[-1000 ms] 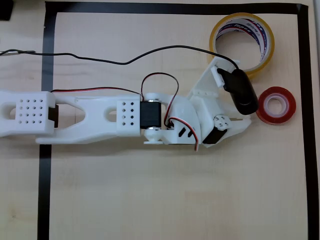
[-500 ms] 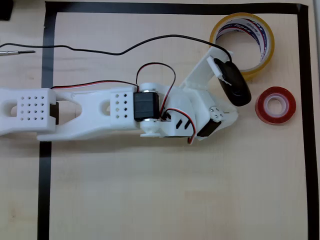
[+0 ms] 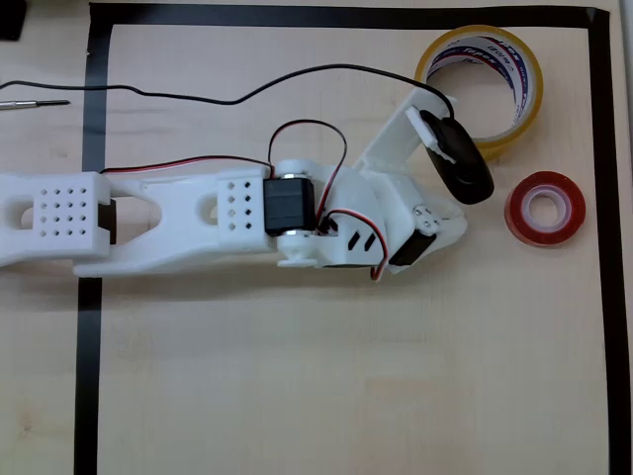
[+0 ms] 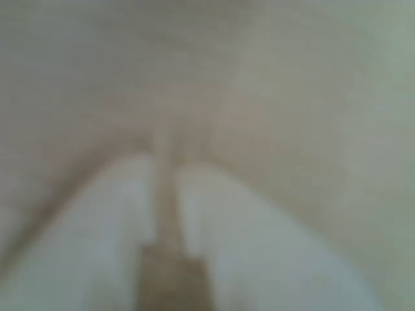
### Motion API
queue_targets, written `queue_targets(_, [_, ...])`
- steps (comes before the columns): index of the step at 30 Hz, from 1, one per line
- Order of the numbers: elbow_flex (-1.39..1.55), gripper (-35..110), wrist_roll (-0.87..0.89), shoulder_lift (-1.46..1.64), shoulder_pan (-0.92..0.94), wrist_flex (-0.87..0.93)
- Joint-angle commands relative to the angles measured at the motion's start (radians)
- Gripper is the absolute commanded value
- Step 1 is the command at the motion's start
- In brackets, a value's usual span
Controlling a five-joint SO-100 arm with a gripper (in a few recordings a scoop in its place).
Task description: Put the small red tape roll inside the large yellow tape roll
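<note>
Approaching: nothing is being carried yet.
Small red tape roll (image 3: pixel 545 209): is lying flat near the desk's (image 3: pixel 326 376) right edge.
Large yellow tape roll (image 3: pixel 480 85): is sitting toward the desk's top-right corner.
Jaws (image 4: pixel 165 188): are being held nearly together, empty.
Risk: the red roll is likely being nudged away if the narrow jaws descend unopened.

Two tape rolls lie on the worktop (image 3: pixel 346 396): one large yellow tape roll (image 3: pixel 480 84) just beyond the claw (image 3: pixel 457 213) toward the top edge in the overhead view, and one small red tape roll (image 3: pixel 545 209) just right of the claw. One claw, one black cable (image 3: pixel 198 97).
</note>
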Motion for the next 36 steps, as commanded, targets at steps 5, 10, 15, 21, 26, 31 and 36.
queue_targets(5, [-0.126, 0, -0.11, 0.291, -0.034, 0.002])
queue_targets(10, [-0.126, 0, -0.152, 0.299, -0.037, 0.006])
queue_targets(15, [-0.126, 0, -0.156, 0.308, -0.032, 0.006])
queue_targets(21, [-0.126, 0, -0.158, 0.33, -0.015, 0.046])
queue_targets(26, [-0.126, 8, -0.158, 0.337, -0.017, 0.074])
queue_targets(31, [-0.126, 13, -0.158, 0.313, -0.028, 0.137])
queue_targets(36, [-0.126, 10, -0.152, 0.278, -0.026, 0.112])
